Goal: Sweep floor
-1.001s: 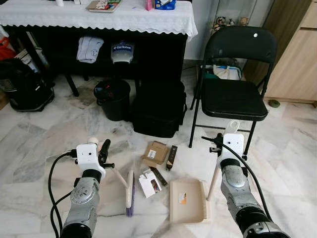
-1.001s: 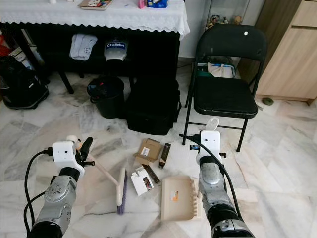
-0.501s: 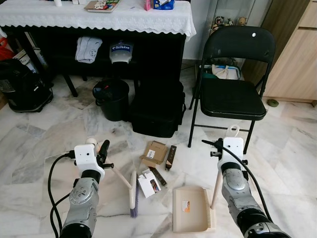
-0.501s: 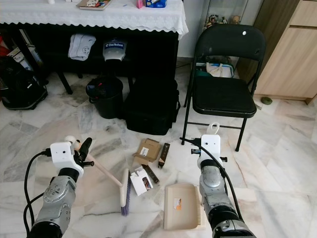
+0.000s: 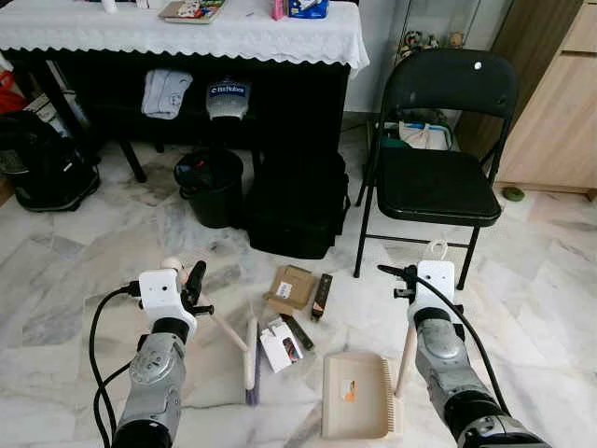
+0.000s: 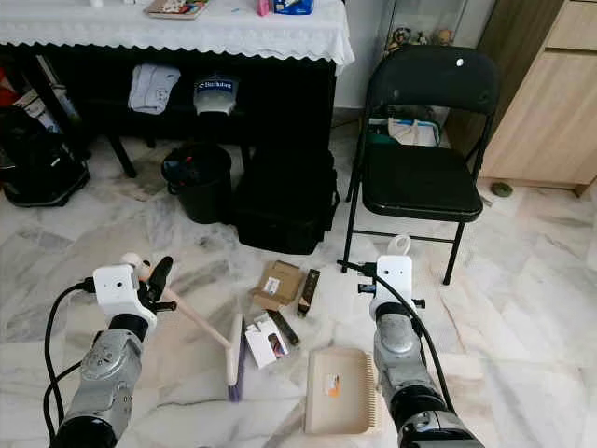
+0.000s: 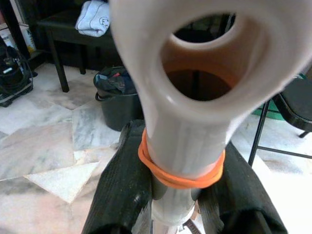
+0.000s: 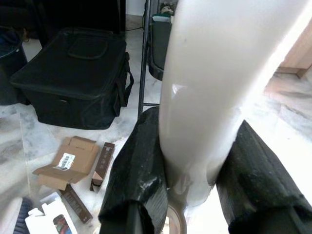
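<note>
Dustpan [image 5: 354,407] has slid slightly away from the litter. Right claw [image 8: 187,161] clamps its handle; left claw [image 7: 178,190] grips the brush [image 5: 250,359], poised to sweep the cartons [image 5: 291,287] in.

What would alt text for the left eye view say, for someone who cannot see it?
Left gripper holds a broom and right gripper a dustpan, beside small boxes on a marble floor.

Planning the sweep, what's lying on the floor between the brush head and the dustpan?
In the left eye view, a small white box and a dark strip lie between brush head and dustpan.
</note>
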### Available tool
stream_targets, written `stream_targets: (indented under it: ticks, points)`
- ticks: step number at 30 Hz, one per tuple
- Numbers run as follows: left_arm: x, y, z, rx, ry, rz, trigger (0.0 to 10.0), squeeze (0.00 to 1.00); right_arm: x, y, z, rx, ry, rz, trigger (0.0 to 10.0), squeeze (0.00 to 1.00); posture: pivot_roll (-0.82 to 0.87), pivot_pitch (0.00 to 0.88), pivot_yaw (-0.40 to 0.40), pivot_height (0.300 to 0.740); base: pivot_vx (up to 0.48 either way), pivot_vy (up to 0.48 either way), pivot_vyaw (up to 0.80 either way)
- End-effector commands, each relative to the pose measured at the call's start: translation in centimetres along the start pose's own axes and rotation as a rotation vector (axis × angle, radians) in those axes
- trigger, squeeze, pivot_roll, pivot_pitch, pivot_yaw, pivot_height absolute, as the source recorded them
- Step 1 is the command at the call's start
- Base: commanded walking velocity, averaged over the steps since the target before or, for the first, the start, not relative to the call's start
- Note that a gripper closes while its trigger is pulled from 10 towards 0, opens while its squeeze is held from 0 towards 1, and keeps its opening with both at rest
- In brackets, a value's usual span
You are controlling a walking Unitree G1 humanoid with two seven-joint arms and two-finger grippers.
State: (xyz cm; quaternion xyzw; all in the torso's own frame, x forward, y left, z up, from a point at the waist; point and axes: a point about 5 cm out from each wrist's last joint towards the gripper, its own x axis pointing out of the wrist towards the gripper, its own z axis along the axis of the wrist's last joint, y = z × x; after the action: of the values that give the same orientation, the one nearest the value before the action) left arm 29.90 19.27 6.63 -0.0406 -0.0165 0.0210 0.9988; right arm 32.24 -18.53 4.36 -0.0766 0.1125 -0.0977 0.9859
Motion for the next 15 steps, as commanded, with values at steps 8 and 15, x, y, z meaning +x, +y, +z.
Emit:
stream_targets:
  ticks: [8,15]
  points:
    - [-0.03,0.05,0.29,-0.007,-0.003,-0.014,10.0,0.0,-0.22,0.73,-1.34,0.04,0.122,0.03,10.0,0.0,0.03,0.096,-0.002,0.74,0.0,0.0,0.0]
    - [-0.05,-0.03,0.23,-0.007,0.003,-0.022,10.0,0.0,-0.06,1.09,-1.37,0.123,0.189,0.039,10.0,0.0,0.03,0.093,-0.002,0.74,0.0,0.0,0.0]
